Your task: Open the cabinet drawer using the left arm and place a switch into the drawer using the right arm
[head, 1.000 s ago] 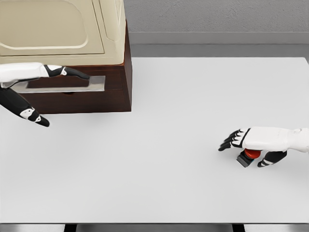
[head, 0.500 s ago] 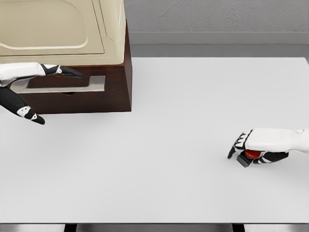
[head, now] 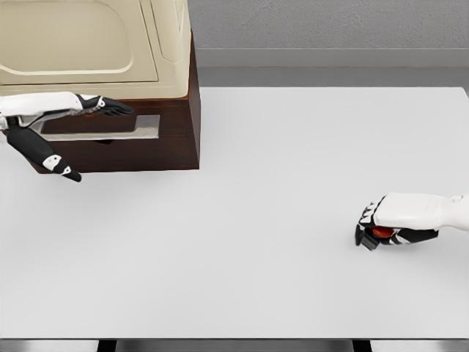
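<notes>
A dark wood cabinet [head: 176, 136] with a cream top stands at the table's back left. Its drawer front carries a flat grey handle [head: 110, 126]. My left hand [head: 77, 132] is in front of that drawer, open, its fingers [head: 110, 108] stretched over the handle and the thumb pointing down below it. At the right of the table lies the switch [head: 378, 235], a black base with a red button. My right hand [head: 381, 224] is curled over it, fingers wrapped around its front, so only a little of it shows.
The white table [head: 264, 191] stretches between cabinet and switch. Its far edge meets a grey wall; the near edge runs along the bottom of the view.
My right hand's fingers have curled down and closed around the switch. My left hand has shifted slightly in front of the drawer, thumb swinging right; the drawer front looks unmoved.
</notes>
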Controlling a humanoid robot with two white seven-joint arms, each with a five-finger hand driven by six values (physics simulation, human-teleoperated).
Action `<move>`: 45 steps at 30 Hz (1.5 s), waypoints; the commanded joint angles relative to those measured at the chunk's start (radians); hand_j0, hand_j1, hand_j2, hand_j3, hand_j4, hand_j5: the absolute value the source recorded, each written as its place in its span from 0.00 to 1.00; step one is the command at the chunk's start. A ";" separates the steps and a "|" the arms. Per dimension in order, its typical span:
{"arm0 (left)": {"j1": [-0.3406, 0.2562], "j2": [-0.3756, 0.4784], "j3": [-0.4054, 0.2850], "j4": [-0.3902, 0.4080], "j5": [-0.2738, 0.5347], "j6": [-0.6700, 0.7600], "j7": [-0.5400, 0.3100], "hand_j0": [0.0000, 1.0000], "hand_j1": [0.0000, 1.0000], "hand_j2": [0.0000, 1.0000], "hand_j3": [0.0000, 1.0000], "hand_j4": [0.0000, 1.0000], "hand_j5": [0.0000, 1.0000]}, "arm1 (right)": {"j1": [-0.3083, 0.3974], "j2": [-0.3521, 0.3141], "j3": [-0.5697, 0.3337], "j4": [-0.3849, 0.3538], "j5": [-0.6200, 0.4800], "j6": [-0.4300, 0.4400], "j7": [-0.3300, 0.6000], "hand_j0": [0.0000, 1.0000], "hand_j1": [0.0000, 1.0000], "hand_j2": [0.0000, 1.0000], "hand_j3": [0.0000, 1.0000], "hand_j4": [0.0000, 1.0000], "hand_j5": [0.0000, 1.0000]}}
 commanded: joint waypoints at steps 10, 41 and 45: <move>0.021 -0.019 0.002 0.029 0.004 0.044 0.000 1.00 1.00 1.00 1.00 1.00 1.00 | -0.020 -0.001 -0.007 -0.001 -0.007 0.002 0.000 0.51 0.51 0.51 0.51 0.51 0.51; 0.153 -0.063 0.111 0.062 -0.003 0.068 0.000 1.00 1.00 1.00 1.00 1.00 1.00 | -0.120 0.092 -0.012 -0.001 -0.013 0.002 0.000 0.51 0.51 0.51 0.51 0.51 0.51; 0.158 -0.063 0.111 0.070 -0.005 0.068 0.000 1.00 1.00 1.00 1.00 1.00 1.00 | -0.140 0.115 -0.009 -0.001 -0.013 0.002 0.000 0.51 0.51 0.51 0.51 0.51 0.51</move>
